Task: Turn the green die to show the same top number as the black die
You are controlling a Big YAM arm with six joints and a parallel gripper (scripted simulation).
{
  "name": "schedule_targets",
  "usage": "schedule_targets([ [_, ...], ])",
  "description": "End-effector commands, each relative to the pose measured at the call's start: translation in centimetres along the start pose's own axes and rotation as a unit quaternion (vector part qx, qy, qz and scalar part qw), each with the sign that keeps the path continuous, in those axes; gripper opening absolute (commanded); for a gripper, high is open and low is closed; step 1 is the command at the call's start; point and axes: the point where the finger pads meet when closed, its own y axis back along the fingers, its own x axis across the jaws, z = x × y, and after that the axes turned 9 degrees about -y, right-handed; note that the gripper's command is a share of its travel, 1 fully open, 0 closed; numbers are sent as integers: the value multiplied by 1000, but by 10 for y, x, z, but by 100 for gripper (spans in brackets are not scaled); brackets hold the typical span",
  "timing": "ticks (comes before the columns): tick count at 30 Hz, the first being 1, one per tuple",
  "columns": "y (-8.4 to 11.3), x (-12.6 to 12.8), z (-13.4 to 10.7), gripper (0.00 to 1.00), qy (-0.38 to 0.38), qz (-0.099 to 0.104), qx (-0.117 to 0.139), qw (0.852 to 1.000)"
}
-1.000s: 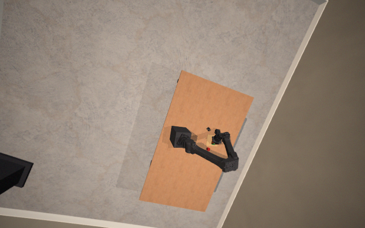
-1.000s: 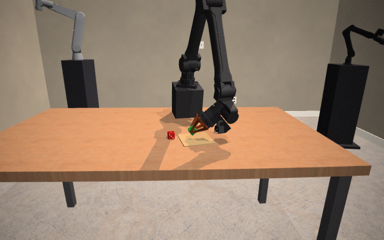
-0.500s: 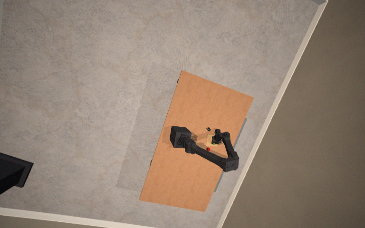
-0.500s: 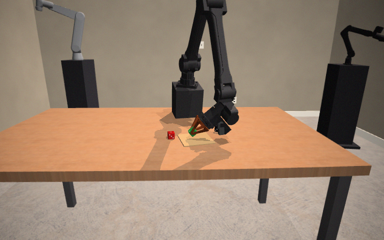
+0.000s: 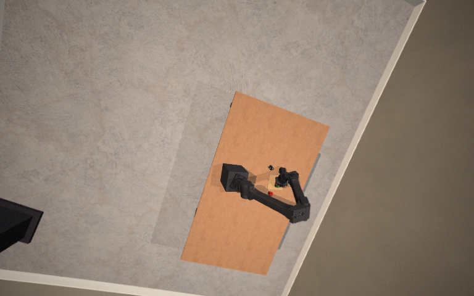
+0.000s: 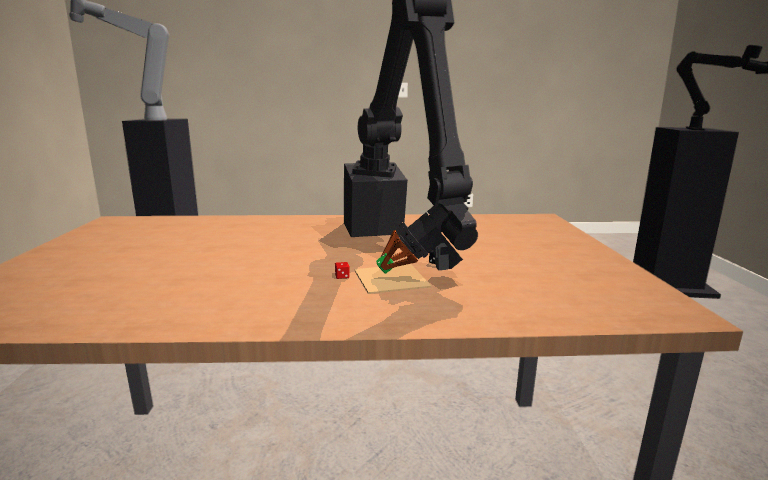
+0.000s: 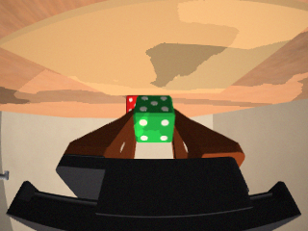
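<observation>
My gripper is shut on the green die. It holds the die tilted, just above the back left part of the tan mat. In the wrist view the die's near face shows several white pips. The red die lies on the table left of the mat. The black die lies on the table off the mat's other side; in the exterior view the wrist hides it.
The arm's black base block stands on the wooden table behind the mat. Two black pedestals with other arms stand off the table, at the back left and at the right.
</observation>
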Motion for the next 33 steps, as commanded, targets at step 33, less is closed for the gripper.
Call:
schedule_targets([
  [33,-8,-8,9,25,-11,-2,-3,1000],
])
